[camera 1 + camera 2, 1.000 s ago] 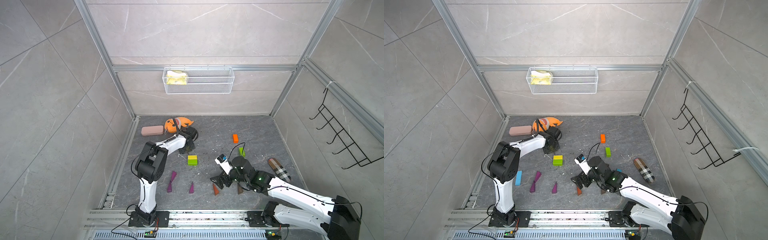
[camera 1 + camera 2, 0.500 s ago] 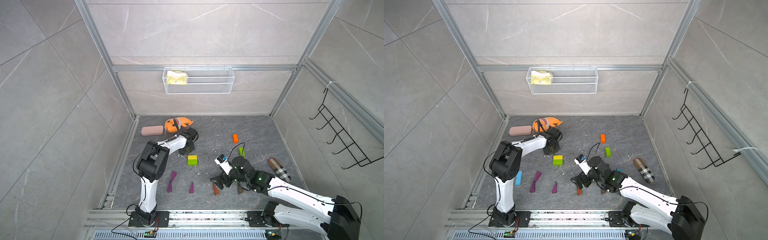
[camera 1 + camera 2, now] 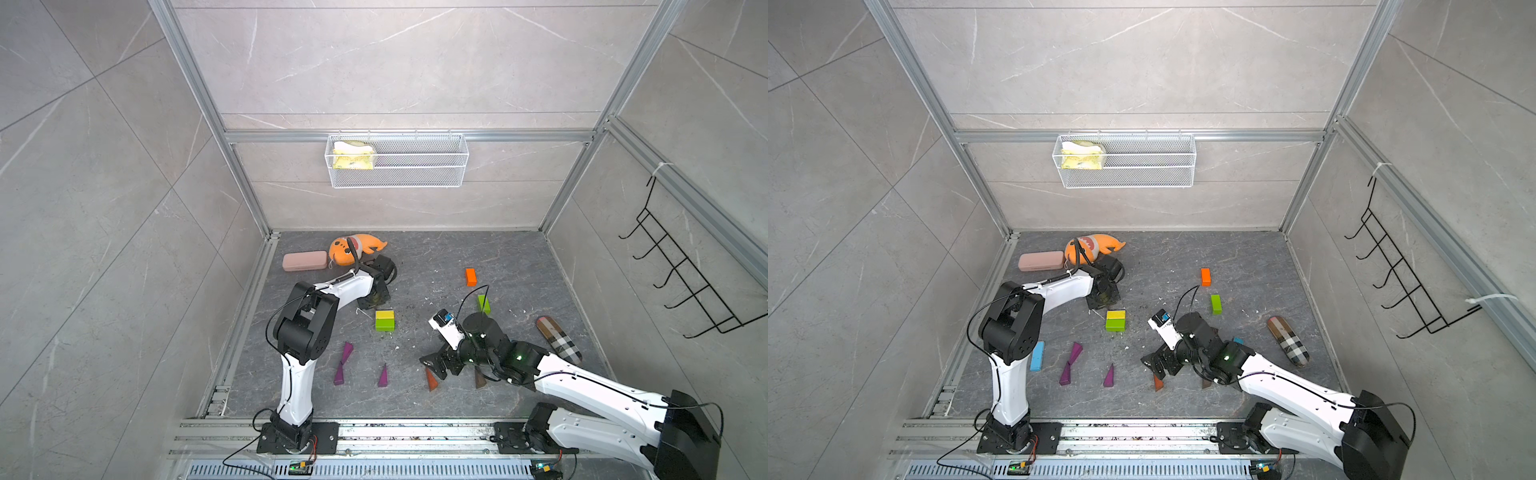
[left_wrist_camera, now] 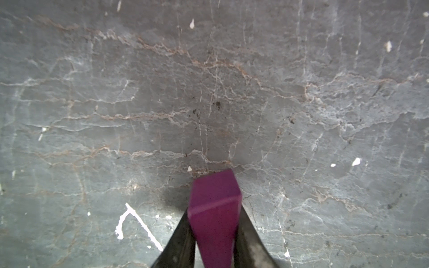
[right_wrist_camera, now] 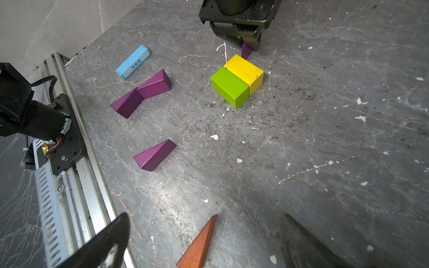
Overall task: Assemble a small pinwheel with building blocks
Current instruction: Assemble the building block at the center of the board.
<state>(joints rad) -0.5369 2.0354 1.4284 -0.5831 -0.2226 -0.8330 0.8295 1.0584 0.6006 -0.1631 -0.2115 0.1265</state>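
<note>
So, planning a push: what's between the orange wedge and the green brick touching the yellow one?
The right wrist view shows only bare floor from orange wedge to green brick.

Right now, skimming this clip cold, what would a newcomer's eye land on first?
Probably the yellow brick and green brick pressed side by side mid-floor, with the left jaws closed on a purple wedge just behind them. Next comes the orange plush shark at the back left beside a pink case. Near the front, the right jaws hang wide open over an orange-brown wedge.
</note>
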